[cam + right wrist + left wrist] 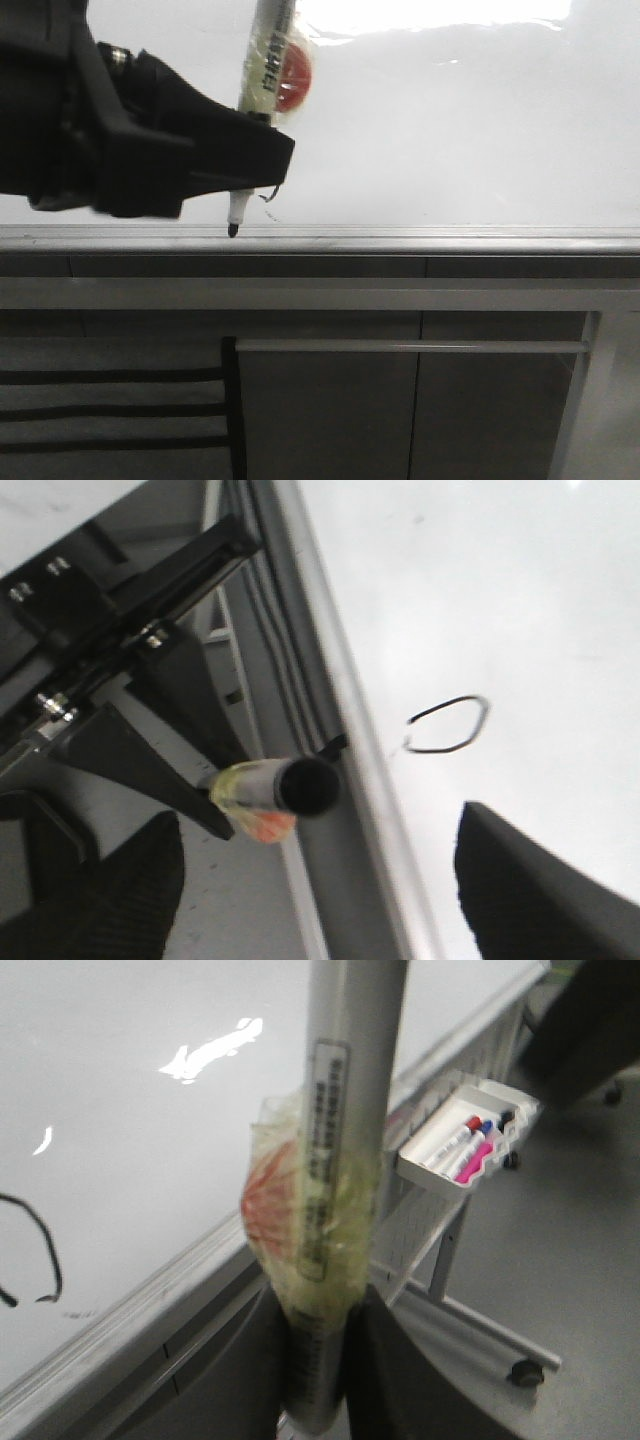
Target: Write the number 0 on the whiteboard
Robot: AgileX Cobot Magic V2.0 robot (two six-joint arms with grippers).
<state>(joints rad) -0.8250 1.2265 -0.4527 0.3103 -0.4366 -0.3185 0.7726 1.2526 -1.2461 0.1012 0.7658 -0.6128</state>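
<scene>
**At the board's lower edge: marker tip by the frame, oval drawn**

Along the lower edge of the whiteboard [450, 130], the left gripper [262, 160] is clamped on a marker [268, 60], which stands nearly upright with its black tip pointing down at the grey metal edge strip [420, 240]. Whether the tip touches the strip or the board cannot be told. Yellowish tape with a red patch [300, 1210] is wrapped round the marker's barrel.

The number 0 [447, 725] shows on the board close to the edge strip as a thin black oval outline with a small gap in the line. From the left wrist only part of its curve is seen [40, 1245]. In the front view just a short stroke shows beside the marker tip.

The right gripper [320, 900] has its dark fingers [520, 890] spread wide apart, with nothing between them.

A white tray of markers [465, 1145] hangs on the board's stand. Grey floor tiles [330, 410] lie below the board.
</scene>
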